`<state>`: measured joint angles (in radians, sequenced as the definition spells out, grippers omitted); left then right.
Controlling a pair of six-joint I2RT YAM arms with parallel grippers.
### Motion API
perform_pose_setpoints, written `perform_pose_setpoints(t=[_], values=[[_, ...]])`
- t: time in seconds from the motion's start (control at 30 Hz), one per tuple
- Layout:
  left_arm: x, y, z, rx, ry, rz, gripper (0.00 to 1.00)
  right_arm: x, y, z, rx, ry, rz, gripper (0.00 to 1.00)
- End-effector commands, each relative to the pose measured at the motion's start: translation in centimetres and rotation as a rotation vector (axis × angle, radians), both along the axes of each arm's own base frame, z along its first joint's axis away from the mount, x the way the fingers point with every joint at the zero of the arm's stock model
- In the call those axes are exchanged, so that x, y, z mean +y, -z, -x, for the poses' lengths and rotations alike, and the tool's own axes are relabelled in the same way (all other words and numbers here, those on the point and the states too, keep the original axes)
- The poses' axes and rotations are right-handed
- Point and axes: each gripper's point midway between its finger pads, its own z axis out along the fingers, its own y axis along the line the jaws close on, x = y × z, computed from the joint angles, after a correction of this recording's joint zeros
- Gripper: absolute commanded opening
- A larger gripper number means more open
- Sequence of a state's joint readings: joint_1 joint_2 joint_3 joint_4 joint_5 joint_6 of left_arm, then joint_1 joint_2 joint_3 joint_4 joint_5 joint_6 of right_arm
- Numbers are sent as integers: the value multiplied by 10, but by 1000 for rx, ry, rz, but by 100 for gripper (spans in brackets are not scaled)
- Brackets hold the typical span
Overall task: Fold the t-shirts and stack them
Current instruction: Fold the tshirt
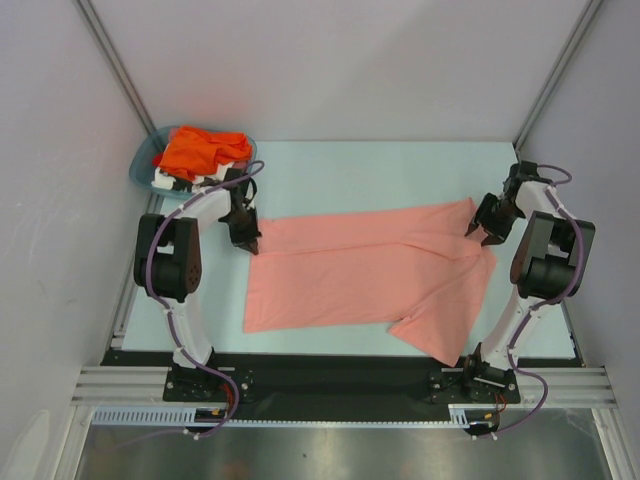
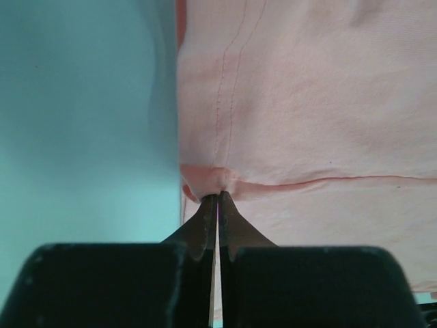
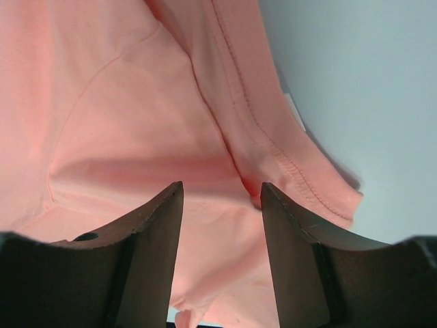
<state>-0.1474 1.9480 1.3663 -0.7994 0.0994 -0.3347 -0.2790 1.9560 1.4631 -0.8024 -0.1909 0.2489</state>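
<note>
A salmon-pink t-shirt (image 1: 370, 265) lies spread flat across the middle of the table, folded lengthwise. My left gripper (image 1: 247, 240) is at the shirt's far left corner. In the left wrist view the left gripper (image 2: 218, 197) is shut, with a small bunch of the pink cloth (image 2: 307, 102) pinched at its tips. My right gripper (image 1: 482, 232) hangs over the shirt's far right end. In the right wrist view the right gripper (image 3: 222, 188) stands open just above the pink cloth (image 3: 123, 102) beside a stitched hem. A bright orange t-shirt (image 1: 200, 148) is heaped in the basket, with white cloth (image 1: 188, 181) under it.
A teal plastic basket (image 1: 140, 165) sits at the table's back left corner, just behind the left arm. Grey walls close in both sides and the back. The pale table (image 1: 380, 170) shows bare behind the pink shirt.
</note>
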Motion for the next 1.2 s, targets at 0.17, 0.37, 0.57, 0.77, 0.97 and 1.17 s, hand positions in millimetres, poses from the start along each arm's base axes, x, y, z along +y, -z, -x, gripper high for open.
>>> perform_pose_setpoints(t=[0.17,0.37,0.57,0.77,0.97,1.17], values=[[1,-21,-23,-72,21,-3,0,-8,-8,5,-23,-15,38,56],[2,-21,-21,-72,20,-7,0,0,-3,9,-14,-18,-3,56],[2,-27,-21,-83,13,-8,0,4,-1,19,-8,-12,-22,48],[6,-26,-16,-77,-2,-26,30,5,-2,16,-29,-9,-43,51],[6,-26,-15,-93,-26,-23,40,7,-1,18,-31,-13,-52,51],[6,-24,-18,-88,-35,-24,45,7,-1,20,-28,-13,-59,51]])
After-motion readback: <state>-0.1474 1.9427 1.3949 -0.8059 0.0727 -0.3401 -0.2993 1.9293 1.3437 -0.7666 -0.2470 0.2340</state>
